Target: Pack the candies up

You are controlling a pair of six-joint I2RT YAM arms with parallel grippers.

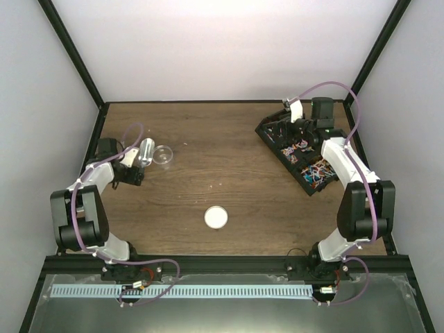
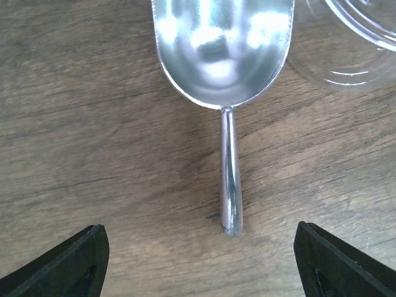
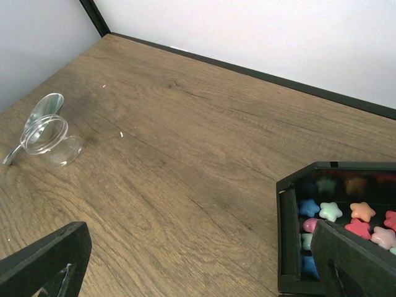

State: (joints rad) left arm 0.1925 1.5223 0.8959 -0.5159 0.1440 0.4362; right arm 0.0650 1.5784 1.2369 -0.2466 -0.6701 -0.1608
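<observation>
The candies [image 1: 316, 170] lie in a black compartment tray [image 1: 272, 140] at the right; star-shaped ones [image 3: 362, 211] show in the right wrist view. My right gripper [image 1: 286, 123] hangs open and empty over the tray's far left end [image 3: 288, 247], its jaws [image 3: 198, 266] wide apart. A small clear jar [image 1: 164, 155] stands at the left beside a metal scoop [image 1: 146, 151]. My left gripper [image 2: 201, 263] is open and empty. The end of the scoop's handle [image 2: 230, 179] lies just ahead of the jaws and touches neither. The scoop bowl [image 2: 223, 49] looks empty.
A round white lid disc [image 1: 216, 218] lies on the wooden table near the front middle. The jar [image 3: 49, 136] and scoop [image 3: 40, 110] show far left in the right wrist view. Walls and black frame posts surround the table.
</observation>
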